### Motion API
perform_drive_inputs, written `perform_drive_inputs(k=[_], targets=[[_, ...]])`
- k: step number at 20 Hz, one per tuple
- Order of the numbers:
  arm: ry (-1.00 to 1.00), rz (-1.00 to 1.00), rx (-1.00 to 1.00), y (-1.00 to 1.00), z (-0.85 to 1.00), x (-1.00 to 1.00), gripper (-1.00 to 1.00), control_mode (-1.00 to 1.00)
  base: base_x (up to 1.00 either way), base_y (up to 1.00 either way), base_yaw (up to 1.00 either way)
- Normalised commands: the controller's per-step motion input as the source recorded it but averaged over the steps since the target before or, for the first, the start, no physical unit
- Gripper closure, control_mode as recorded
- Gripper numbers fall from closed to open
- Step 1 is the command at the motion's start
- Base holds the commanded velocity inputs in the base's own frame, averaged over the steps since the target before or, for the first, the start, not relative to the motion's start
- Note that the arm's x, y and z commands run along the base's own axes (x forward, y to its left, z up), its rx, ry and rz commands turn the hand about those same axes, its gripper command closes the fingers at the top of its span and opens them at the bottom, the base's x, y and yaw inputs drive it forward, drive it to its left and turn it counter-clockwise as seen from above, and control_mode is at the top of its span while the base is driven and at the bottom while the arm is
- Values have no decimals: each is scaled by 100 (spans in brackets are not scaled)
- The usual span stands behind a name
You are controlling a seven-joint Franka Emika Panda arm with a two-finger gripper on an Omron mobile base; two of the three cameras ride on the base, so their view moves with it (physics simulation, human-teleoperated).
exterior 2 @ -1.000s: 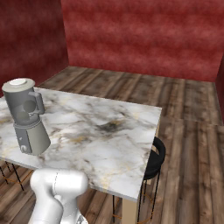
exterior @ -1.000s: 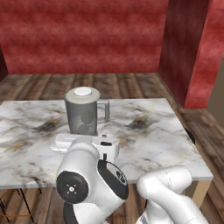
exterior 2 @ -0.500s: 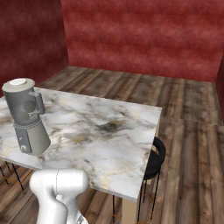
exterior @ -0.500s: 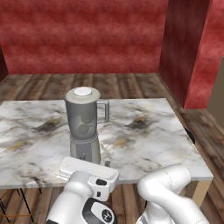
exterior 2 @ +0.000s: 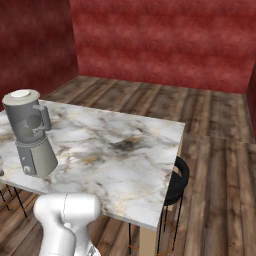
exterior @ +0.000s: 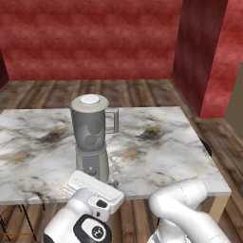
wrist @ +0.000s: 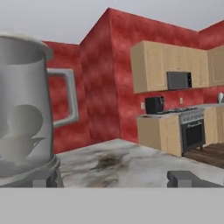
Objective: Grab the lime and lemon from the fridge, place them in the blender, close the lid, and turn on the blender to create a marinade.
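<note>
The blender (exterior: 92, 137) stands near the front edge of the marble table (exterior: 156, 147), also at the left in the right base view (exterior 2: 31, 134). The white lid (exterior: 89, 99) sits on its smoky jar. Two round shapes (wrist: 22, 127) show inside the jar; they look grey through it, so I cannot tell lime from lemon. My white hand (exterior: 93, 191) hovers low at the table's front edge, just before the blender's base. In the hand view my gripper (wrist: 116, 181) is open, its fingertips (wrist: 188, 178) wide apart with nothing between them, and the jar is close on the left.
A black stool (exterior 2: 179, 174) stands at the table's right edge. Thin stool legs (exterior: 19, 223) show under the table's left front. Wooden cabinets and an oven (wrist: 192, 129) lie far behind the table. Red walls enclose the wooden floor.
My arm has dropped from in front of the blender down to the table's front edge, uncovering the blender's base. The blender and lid have stayed in place.
</note>
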Motion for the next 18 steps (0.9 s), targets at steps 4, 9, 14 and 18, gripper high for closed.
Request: perform_drive_inputs(k=[4,9,14,18], targets=[[0,-13,0,0,-44,38,-100,-100,0,0,0],[0,-7,0,0,-32,38,-100,-100,0,0,0],[0,-2,0,0,-30,33,-100,-100,0,0,0],[0,-1,0,0,-27,33,-100,-100,0,0,0]])
